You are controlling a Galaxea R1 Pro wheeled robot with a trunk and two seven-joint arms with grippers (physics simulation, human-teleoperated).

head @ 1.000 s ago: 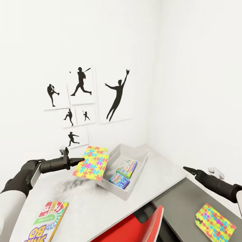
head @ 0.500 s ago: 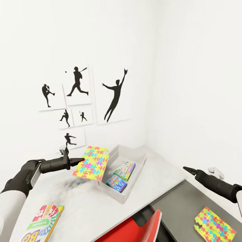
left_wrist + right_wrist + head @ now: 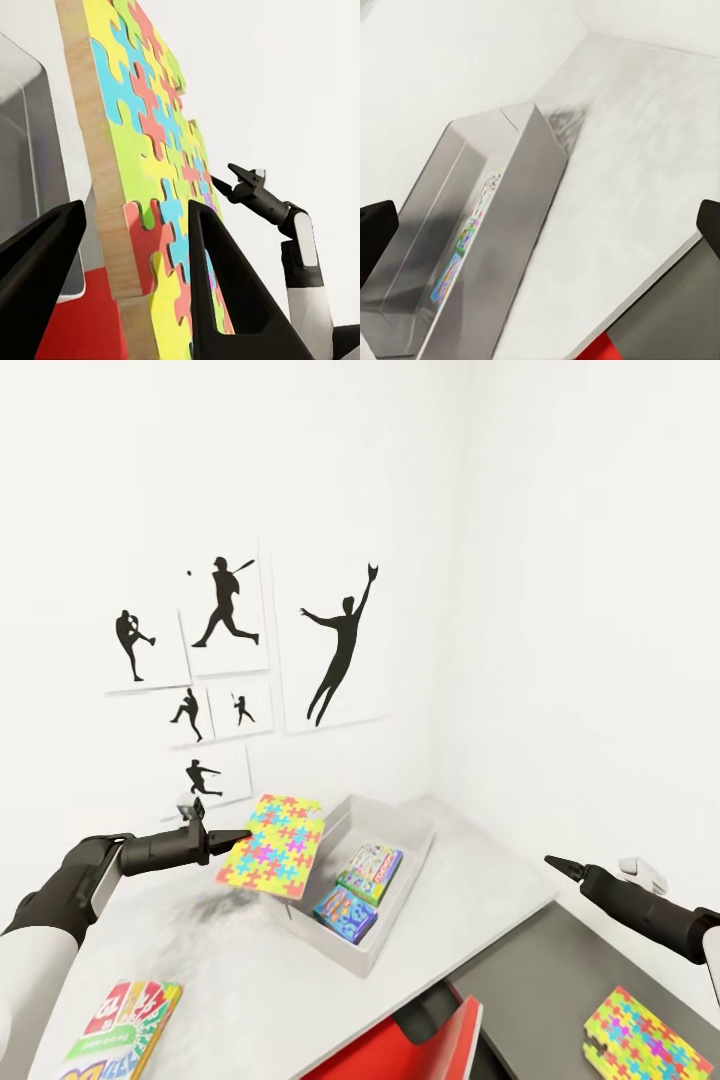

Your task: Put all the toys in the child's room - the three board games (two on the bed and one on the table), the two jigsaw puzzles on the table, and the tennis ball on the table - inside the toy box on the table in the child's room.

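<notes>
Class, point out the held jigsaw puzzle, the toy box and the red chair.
Held puzzle (image 3: 272,846): head view, middle of its patterned face.
Toy box (image 3: 402,893): head view, its right wall.
Red chair (image 3: 420,1050): head view, top of its backrest.

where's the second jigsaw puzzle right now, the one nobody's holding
In the head view, the loose jigsaw puzzle lies flat on the lower dark cabinet top, at the bottom right, below the right gripper and right of the red chair.
</notes>
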